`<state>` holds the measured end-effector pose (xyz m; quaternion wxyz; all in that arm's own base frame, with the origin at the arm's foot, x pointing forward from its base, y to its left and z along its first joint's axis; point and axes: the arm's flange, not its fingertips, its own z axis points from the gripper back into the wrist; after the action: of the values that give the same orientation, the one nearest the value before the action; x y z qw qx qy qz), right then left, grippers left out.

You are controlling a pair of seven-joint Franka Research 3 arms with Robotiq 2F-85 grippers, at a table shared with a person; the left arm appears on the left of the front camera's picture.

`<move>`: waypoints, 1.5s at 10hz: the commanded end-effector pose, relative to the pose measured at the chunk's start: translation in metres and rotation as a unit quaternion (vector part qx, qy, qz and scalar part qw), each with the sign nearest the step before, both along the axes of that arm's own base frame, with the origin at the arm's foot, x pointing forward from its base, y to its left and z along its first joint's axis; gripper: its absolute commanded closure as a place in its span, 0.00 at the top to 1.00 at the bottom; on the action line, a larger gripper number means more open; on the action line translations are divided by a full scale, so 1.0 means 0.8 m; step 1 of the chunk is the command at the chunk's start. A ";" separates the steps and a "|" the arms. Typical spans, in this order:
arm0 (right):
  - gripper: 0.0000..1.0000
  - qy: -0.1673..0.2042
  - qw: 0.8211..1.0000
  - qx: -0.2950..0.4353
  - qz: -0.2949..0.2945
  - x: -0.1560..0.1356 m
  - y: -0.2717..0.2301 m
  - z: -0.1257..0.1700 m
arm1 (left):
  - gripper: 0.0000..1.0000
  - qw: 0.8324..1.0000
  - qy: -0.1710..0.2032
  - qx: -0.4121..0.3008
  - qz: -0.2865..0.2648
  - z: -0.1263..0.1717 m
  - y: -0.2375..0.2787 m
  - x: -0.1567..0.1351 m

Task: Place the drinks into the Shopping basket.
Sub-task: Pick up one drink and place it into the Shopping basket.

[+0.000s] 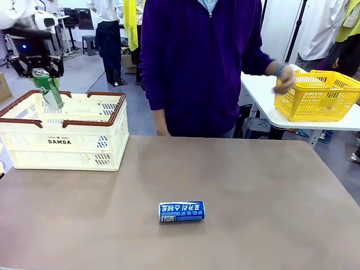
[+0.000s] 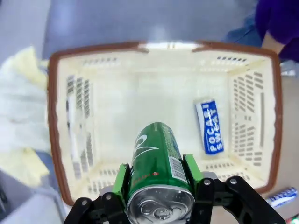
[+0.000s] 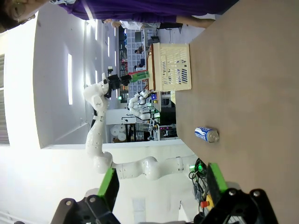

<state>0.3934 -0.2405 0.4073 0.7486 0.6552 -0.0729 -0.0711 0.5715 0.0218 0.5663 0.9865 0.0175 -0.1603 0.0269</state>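
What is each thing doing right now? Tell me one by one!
green can, tilted, gripped above the Shopping basket.
left gripper, jaws shut on the green can.
right gripper, jaws open, empty.
blue can, lying on its side on the table.
Shopping basket, upright, a Pocari Sweat drink lying inside.
yellow basket, on a side table, a person's hand touching it.

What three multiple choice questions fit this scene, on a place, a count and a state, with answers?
1. Where is the green can? A on the table; B above the Shopping basket; C on the floor.
2. How many drinks lie inside it? A none; B one; C three.
3. The right gripper is: A open; B shut on a can; C shut empty.
B, the left gripper holds it over the basket; B, one blue can lies inside; A, its jaws stand apart, empty.
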 end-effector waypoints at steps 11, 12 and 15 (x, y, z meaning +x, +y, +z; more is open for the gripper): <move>1.00 0.011 1.000 0.000 0.004 -0.001 -0.001 0.007 | 1.00 0.992 0.111 -0.039 -0.033 -0.169 -0.022 0.066; 1.00 0.011 1.000 0.000 0.004 -0.001 -0.001 0.007 | 1.00 0.992 0.113 -0.040 -0.031 -0.169 -0.023 0.066; 1.00 0.011 1.000 0.000 0.004 -0.001 -0.001 0.007 | 1.00 0.993 0.107 -0.045 -0.025 -0.165 -0.021 0.061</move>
<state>0.3935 -0.2404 0.4073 0.7485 0.6552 -0.0727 -0.0710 0.6222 0.0035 0.4301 0.9980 -0.0333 -0.0533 -0.0027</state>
